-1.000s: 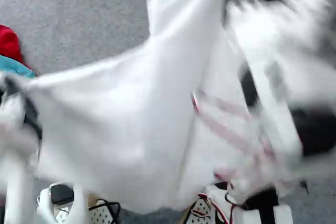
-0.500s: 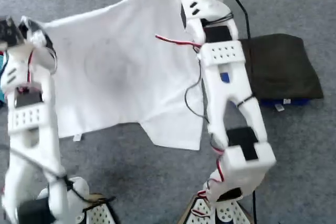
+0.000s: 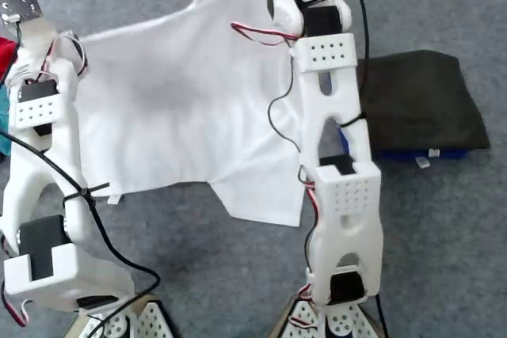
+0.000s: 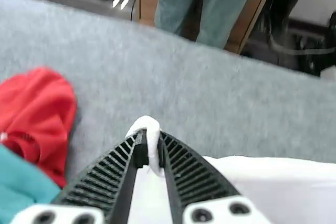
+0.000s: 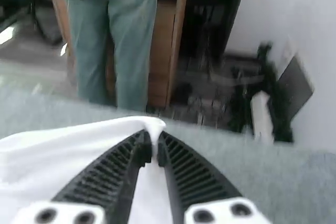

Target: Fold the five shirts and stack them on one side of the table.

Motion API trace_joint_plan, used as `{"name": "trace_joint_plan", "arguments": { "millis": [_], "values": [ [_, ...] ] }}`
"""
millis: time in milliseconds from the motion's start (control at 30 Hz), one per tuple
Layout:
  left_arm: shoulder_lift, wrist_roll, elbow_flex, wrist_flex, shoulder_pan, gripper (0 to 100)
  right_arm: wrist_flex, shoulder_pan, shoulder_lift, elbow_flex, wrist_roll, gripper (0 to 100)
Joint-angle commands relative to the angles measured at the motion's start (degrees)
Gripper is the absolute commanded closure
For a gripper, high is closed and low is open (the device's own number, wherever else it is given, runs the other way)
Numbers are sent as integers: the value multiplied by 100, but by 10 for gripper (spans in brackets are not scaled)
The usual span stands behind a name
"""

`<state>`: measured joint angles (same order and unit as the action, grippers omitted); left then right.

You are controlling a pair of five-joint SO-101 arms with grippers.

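Since the earlier frames, the white shirt (image 3: pixel 182 116) had dropped from mid-air and lay with only its near part on the table (image 3: pixel 198 275), its far edge still held up. My left gripper (image 4: pixel 149 150) and right gripper (image 5: pixel 152 148) each pinched its far edge, jaws closed on cloth. Folded: dark shirt (image 3: pixel 420 100) atop blue shirt (image 3: pixel 396 152), right side. Unfolded: this one, red shirt (image 4: pixel 37 108), teal shirt (image 4: pixel 16 192).

Both arms are stretched far forward. The left gripper (image 4: pixel 150 139) is closed on a shirt (image 3: pixel 174 116) corner. The right gripper (image 5: pixel 152 141) is closed on another.
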<state>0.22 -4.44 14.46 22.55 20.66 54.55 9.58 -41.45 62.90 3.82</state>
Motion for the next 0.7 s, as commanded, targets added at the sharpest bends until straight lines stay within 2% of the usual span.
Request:
{"name": "trace_joint_plan", "arguments": {
  "millis": [0,100,233,300,467,667],
  "values": [
    [-105,44,-259,659,101,970,1582,114,-66,936,18,984],
    [-114,44,-48,1310,31,970,2655,88,-268,1226,70,984],
    [-114,185,330,2013,-22,970,4053,158,-602,1358,1090,984],
    [-114,360,514,2189,4,970,4633,369,-778,1367,1336,984],
    [-114,923,1068,2945,-268,970,4686,387,-901,954,1196,985],
    [-123,993,1842,2734,145,970,4668,396,57,-1059,1231,985]
  ]
}}
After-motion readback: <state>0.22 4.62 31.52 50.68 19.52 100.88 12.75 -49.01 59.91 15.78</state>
